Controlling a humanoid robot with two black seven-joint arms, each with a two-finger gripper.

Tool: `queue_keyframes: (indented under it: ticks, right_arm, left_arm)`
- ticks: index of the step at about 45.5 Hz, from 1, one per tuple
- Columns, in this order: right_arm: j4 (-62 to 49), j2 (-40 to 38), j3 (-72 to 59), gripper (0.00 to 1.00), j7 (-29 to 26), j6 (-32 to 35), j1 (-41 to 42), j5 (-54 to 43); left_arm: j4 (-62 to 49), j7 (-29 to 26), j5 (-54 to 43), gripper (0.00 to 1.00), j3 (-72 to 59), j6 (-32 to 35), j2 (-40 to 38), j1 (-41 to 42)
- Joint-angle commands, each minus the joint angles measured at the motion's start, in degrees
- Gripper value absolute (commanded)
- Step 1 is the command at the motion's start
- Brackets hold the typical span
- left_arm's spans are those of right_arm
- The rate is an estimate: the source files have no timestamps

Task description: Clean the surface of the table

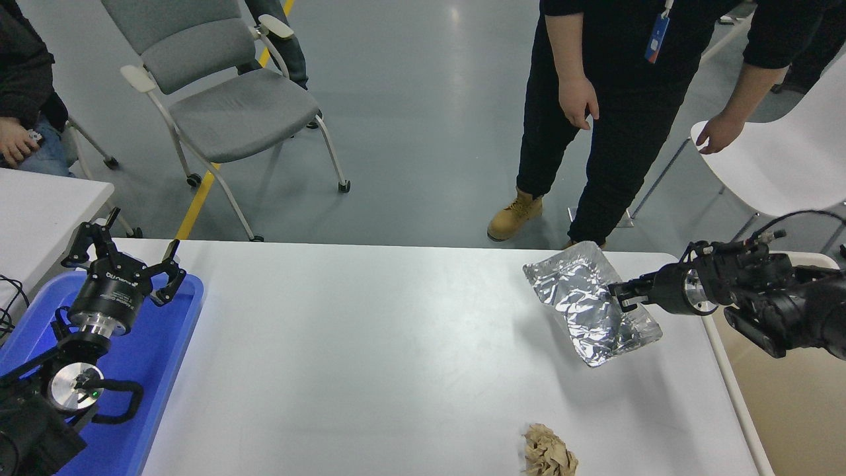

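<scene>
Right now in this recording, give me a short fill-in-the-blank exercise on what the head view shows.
1. The right tool grips a crumpled silver ____ bag.
2. The crumpled brown paper ball lies near the table surface's ____ edge.
3. The parked left tool sits over a ____ tray.

Missing words: foil; near; blue

— Count of loose items on the surface point(370, 344)?
— One: a crumpled brown paper ball point(548, 452).
— Containers?
— One blue tray point(162, 344), one beige bin point(793, 396) (only partly in view).
— Pincers?
— Two: left pincer point(125, 261), right pincer point(618, 294).
— Chairs?
— One grey chair point(225, 99), one white chair point(780, 158).
</scene>
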Motion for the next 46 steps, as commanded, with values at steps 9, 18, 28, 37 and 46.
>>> queue_keyframes:
  ticks: [9,18,28,37,46]
  right_arm:
    - [6.88,-11.24,5.82,0.0,1.5,10.86,7.62,1.23]
    - [11.72,-15.38,9.69,0.0,1.41,16.48,9.2,1.23]
    - [11.99,-19.15,16.63,0.0,1.41,25.36,11.84,2.64]
    - [9.36,-23.02,18.83,0.0,1.41,26.07,11.22,3.08]
    - [2.33,-23.2,18.48,0.0,1.41,25.98,7.1,6.76]
  left_arm:
    - [0.0,0.0,0.0,1.0,-0.04,0.0,0.05,-0.01]
    - [0.0,0.0,0.0,1.0,0.05,0.0,-0.03,-0.01]
    - [0.0,0.0,0.0,1.0,0.05,0.0,-0.03,-0.01]
    - [0.0,0.0,0.0,1.0,-0.04,0.0,-0.03,-0.01]
    - [0.0,0.0,0.0,1.0,0.05,0.0,-0.03,-0.01]
